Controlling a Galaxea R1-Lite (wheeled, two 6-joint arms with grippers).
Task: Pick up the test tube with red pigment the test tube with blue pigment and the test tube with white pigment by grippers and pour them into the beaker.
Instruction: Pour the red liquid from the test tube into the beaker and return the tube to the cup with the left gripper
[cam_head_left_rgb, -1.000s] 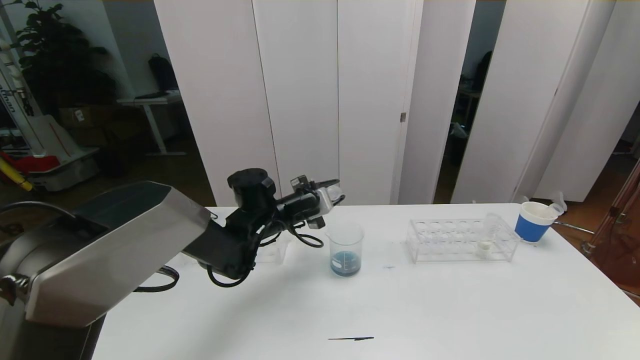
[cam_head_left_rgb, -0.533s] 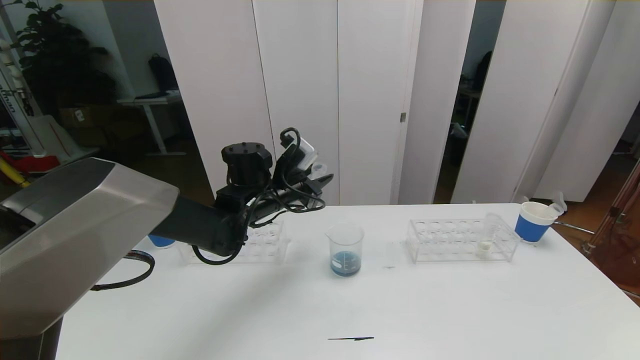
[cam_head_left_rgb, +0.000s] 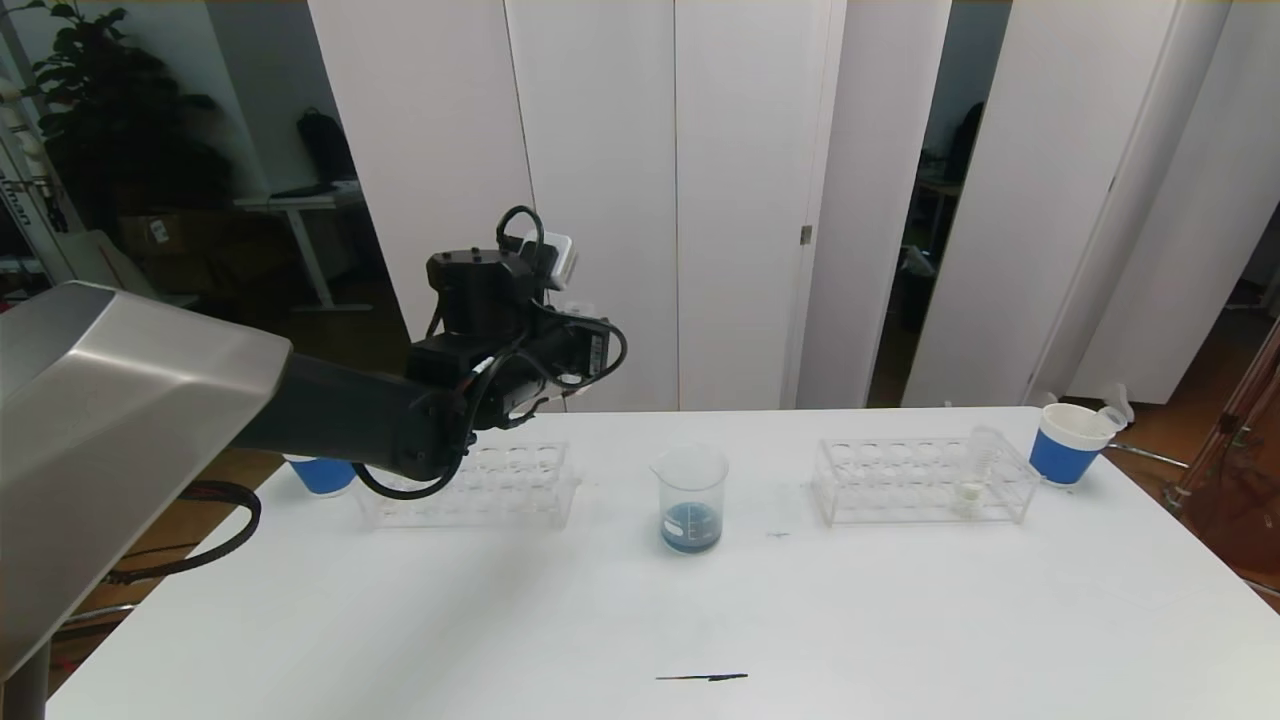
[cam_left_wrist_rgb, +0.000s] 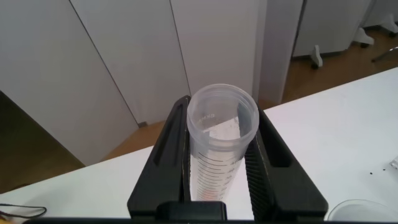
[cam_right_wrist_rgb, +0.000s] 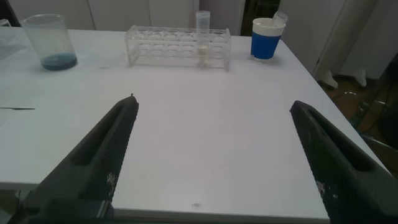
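My left gripper (cam_head_left_rgb: 585, 345) hangs above the table's far edge, left of and higher than the beaker (cam_head_left_rgb: 690, 497). It is shut on a clear graduated test tube (cam_left_wrist_rgb: 221, 134), whose open mouth faces the wrist camera; its pigment cannot be told. The beaker holds a little blue liquid. The test tube with white pigment (cam_head_left_rgb: 974, 470) stands in the right rack (cam_head_left_rgb: 900, 480), also seen as the test tube with white pigment (cam_right_wrist_rgb: 202, 37) in the right wrist view. No test tube with red or blue pigment can be made out. My right gripper (cam_right_wrist_rgb: 214, 106) is open over the near right table edge.
An empty clear rack (cam_head_left_rgb: 500, 480) stands left of the beaker, with a blue cup (cam_head_left_rgb: 322, 475) behind the arm. Another blue-and-white cup (cam_head_left_rgb: 1065, 445) sits at the far right. A thin dark mark (cam_head_left_rgb: 700, 677) lies near the front edge. White panels stand behind the table.
My left arm has risen and drawn back to the left, away from over the beaker, with the tube still gripped. The left rack and cup have come into view.
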